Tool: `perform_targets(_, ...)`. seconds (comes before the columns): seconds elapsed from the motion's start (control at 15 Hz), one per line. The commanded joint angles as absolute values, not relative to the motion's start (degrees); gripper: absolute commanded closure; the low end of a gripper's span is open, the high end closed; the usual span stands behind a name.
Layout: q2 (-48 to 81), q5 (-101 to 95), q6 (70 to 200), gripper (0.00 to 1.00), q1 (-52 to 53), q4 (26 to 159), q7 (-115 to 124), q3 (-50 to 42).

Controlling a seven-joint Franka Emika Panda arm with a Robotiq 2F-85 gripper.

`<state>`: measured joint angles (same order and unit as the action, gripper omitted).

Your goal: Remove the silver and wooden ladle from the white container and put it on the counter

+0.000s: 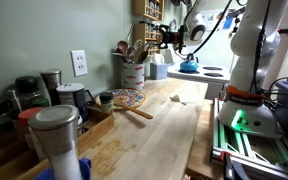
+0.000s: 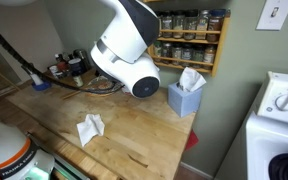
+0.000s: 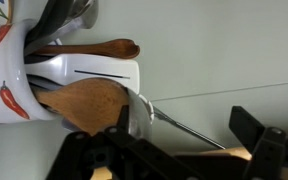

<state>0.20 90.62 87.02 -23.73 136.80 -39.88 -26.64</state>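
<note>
The white container (image 1: 133,73) stands at the back of the counter (image 1: 159,130) with several utensils in it. In the wrist view the container (image 3: 4,70) lies at the left, with red pepper marks. The ladle's silver bowl (image 3: 136,112) shows beside a wooden spatula (image 3: 84,105). Its thin metal shaft runs down-right to a wooden handle end. My gripper (image 3: 184,135) is open, one finger on each side of the shaft, not touching it. In an exterior view the gripper (image 1: 170,38) hovers above and beside the container.
A wooden spoon (image 3: 94,48) and a white slotted spatula (image 3: 94,75) also stick out of the container. A steel canister (image 1: 56,135), a patterned plate (image 1: 127,98), a blue kettle (image 1: 189,64), a tissue box (image 2: 186,96) and a crumpled cloth (image 2: 90,128) are about.
</note>
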Motion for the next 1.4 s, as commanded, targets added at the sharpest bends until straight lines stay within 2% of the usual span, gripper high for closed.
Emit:
perform_targets(0.0, 0.19, 93.17, 84.31, 0.00, -24.32, 137.21, -41.82, -26.09)
perform_targets(0.4, -0.69, 94.27, 83.43, 0.00, -24.18, 137.24, -44.17, -25.71)
perform_targets(0.47, -0.72, 94.19, 83.54, 0.25, -24.14, 137.20, -44.64, -25.62)
perform_targets(0.53, -0.75, 94.20, 83.83, 0.26, -24.10, 137.18, -45.12, -25.52)
perform_targets(1.13, -1.31, 93.85, 83.46, 0.95, -23.94, 137.10, -47.00, -24.90)
perform_targets(1.2, -1.45, 93.86, 83.48, 0.99, -23.90, 137.06, -47.11, -24.82)
perform_targets(1.33, -1.86, 93.78, 83.11, 1.00, -23.86, 136.94, -47.45, -24.67)
